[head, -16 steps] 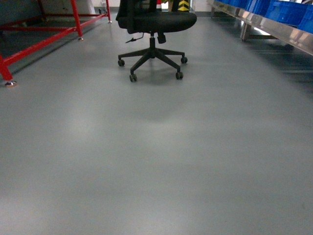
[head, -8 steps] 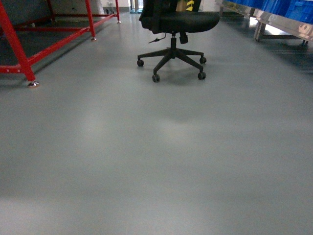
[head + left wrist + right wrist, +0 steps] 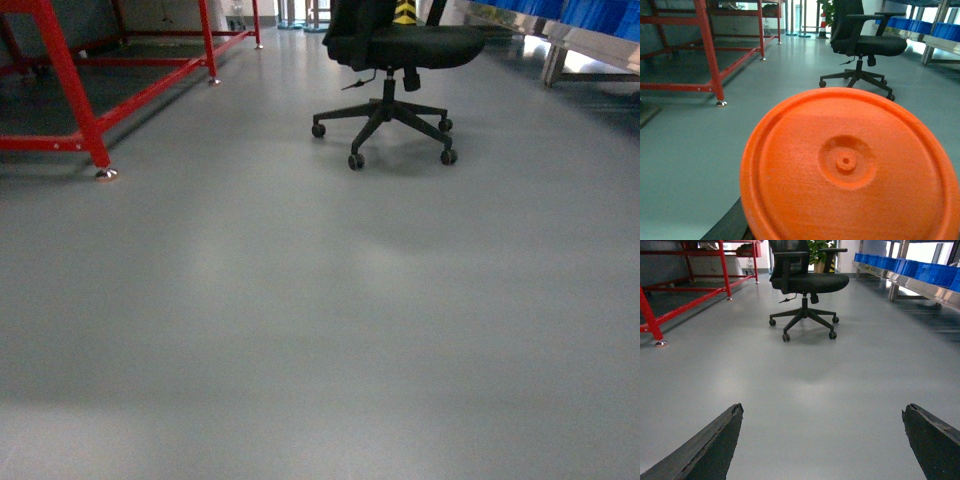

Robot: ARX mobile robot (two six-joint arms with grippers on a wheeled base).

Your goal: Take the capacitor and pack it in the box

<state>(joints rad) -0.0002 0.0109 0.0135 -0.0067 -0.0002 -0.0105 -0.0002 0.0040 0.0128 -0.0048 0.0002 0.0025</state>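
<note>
Starting at the right gripper (image 3: 822,409): spread wide, with two dark wedge-shaped fingers (image 3: 715,445) at the bottom corners of the right wrist view. Nothing but bare smooth grey floor (image 3: 805,385) between them. Gripping nothing, touching nothing.

At the left gripper: partly closed. Mostly behind a large round orange plastic disc (image 3: 850,165) with a raised rim, fine ribbing and a small dimpled hub at its centre. Fills most of the lower left wrist view, very close to the camera. Only a dark sliver of hardware (image 3: 732,225) under the disc's lower left edge. The disc is held in the gripper.

As for the box: out of sight in all three views, so no telling where. As for the capacitor: no telling where, or whether the disc is it.

Further out, straight ahead on the floor: a black fabric swivel office chair on a five-legged castor base (image 3: 802,285), also in the head view (image 3: 400,45) and the left wrist view (image 3: 865,45). Standing upright, well apart from both arms.

To the left: a red painted steel tube frame on small metal feet (image 3: 650,315), running back along the floor; seen again in the head view (image 3: 70,70) and the left wrist view (image 3: 710,55).

To the right: a row of blue plastic bins (image 3: 925,272) sitting on a long brushed-steel shelf (image 3: 927,290).

Behind the chair: a green leafy plant (image 3: 815,247), and in the head view a yellow-and-black striped marker (image 3: 404,10) at the top edge.
</note>
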